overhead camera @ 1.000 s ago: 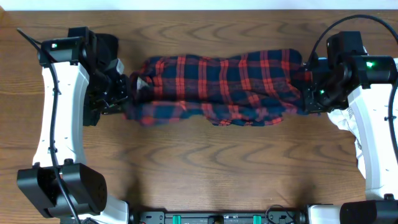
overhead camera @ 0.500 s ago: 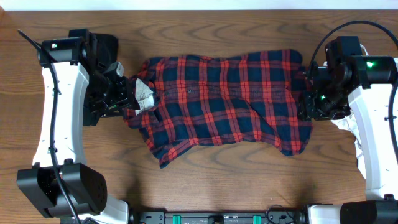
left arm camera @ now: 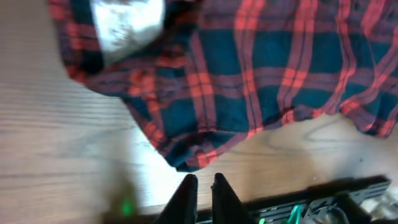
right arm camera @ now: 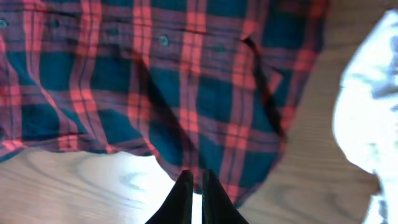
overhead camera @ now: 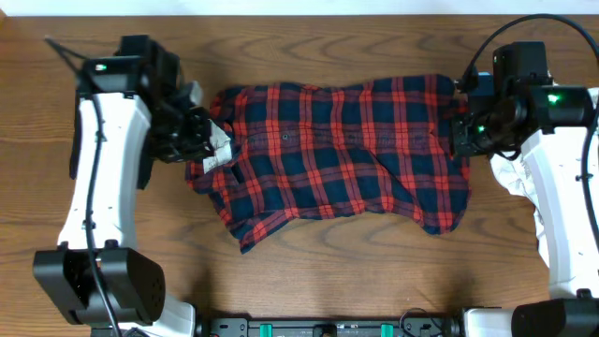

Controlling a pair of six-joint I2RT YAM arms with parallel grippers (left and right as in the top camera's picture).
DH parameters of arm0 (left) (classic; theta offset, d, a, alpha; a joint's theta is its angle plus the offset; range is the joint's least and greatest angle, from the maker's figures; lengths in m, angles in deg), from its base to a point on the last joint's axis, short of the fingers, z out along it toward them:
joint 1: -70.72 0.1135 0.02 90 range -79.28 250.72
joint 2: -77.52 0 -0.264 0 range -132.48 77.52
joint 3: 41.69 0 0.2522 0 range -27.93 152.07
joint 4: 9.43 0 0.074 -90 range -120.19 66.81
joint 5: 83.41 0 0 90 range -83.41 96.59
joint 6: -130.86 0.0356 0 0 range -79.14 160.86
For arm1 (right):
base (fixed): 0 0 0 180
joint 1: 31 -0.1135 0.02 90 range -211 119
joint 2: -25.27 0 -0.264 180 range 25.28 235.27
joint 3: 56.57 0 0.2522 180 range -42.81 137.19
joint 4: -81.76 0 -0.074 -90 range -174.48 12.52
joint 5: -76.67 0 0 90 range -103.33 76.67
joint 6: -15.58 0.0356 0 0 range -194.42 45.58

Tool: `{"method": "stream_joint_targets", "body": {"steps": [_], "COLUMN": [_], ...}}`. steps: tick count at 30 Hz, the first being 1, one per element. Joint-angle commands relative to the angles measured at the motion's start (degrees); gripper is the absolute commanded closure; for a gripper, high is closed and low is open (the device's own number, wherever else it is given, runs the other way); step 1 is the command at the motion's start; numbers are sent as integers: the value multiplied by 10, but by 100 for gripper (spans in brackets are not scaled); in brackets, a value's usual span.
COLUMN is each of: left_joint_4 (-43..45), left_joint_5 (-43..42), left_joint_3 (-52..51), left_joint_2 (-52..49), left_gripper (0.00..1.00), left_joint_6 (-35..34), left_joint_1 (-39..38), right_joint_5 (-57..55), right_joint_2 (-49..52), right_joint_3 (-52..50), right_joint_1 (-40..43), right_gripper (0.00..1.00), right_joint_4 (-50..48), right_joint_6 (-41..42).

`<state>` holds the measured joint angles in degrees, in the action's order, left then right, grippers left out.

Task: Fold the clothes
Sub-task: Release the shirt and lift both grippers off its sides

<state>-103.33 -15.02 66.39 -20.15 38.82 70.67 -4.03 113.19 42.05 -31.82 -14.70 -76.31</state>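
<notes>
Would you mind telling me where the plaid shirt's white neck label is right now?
Overhead, the white neck label lies at the plaid shirt's left end, just beside the left arm's fingers.

Shirt [overhead camera: 337,150]: second ago bunched in narrow band along far side of bench [overhead camera: 309,281], held between both arms. Now spread out, lower hem dropped toward near edge.
White label [overhead camera: 220,140] at collar now exposed.
Left fingers [left arm camera: 188,193]: let go of shirt, now pressed together, empty, over bare wood just off hem. Left arm shifted toward bench centre.
Right fingers [right arm camera: 182,193]: also released, closed, empty. Right arm moved slightly toward far edge.
</notes>
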Motion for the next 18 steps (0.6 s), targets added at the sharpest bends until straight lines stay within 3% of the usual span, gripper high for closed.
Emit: {"method": "stream_joint_targets", "body": {"steps": [1, 10, 18], "left_joint_4": [11, 111, 165], "left_joint_5": [31, 31, 30], "left_joint_3": [-37, -192, -278], "left_joint_2": [14, 14, 14], "left_gripper": [91, 91, 89], "left_joint_6": [13, -2, -32], "left_joint_1": [-34, -58, -58], "right_joint_5": [51, 56, 14], "right_joint_2": [-6, -6, -6], "right_joint_3": [-53, -210, -281], "right_joint_1": [8, 8, 8], "right_gripper": [94, 93, 87], "right_joint_4": [-25, -149, -209], "right_joint_6": [1, 2, 32]}}
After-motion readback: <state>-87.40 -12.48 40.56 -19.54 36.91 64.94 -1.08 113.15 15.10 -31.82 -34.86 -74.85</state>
